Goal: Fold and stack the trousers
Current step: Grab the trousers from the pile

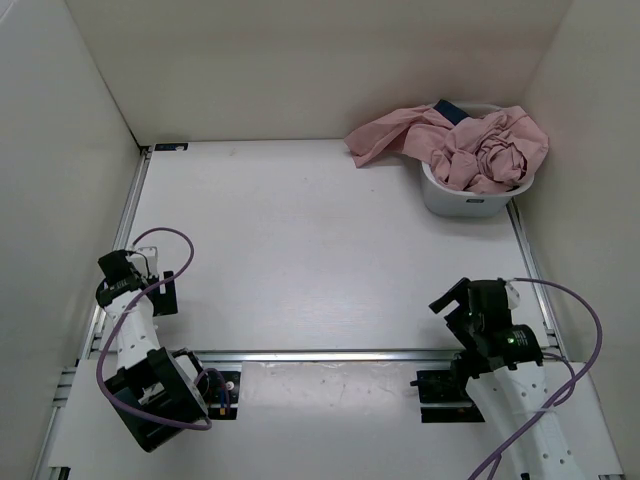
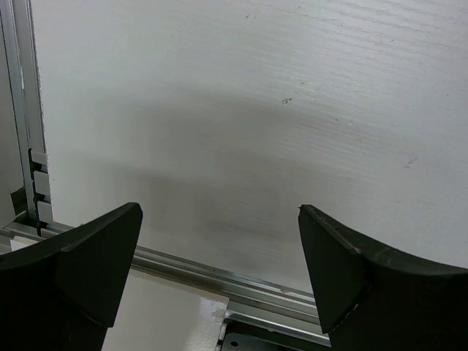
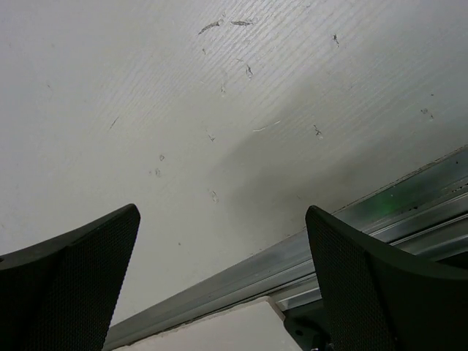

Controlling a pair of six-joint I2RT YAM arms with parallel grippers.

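Note:
Pink trousers (image 1: 480, 145) lie crumpled in a white basket (image 1: 462, 200) at the back right of the table, with one leg (image 1: 385, 135) hanging over the basket's left rim onto the table. A dark blue garment (image 1: 450, 108) peeks out behind them. My left gripper (image 1: 165, 290) is open and empty, low at the near left edge; its black fingers (image 2: 88, 263) frame bare table. My right gripper (image 1: 455, 305) is open and empty at the near right; its fingers (image 3: 365, 278) frame bare table too.
White walls enclose the table at the back and both sides. Aluminium rails run along the left edge (image 1: 125, 235), the right edge (image 1: 530, 260) and the near edge (image 1: 330, 355). The near rail also shows in both wrist views (image 2: 219, 274) (image 3: 241, 281).

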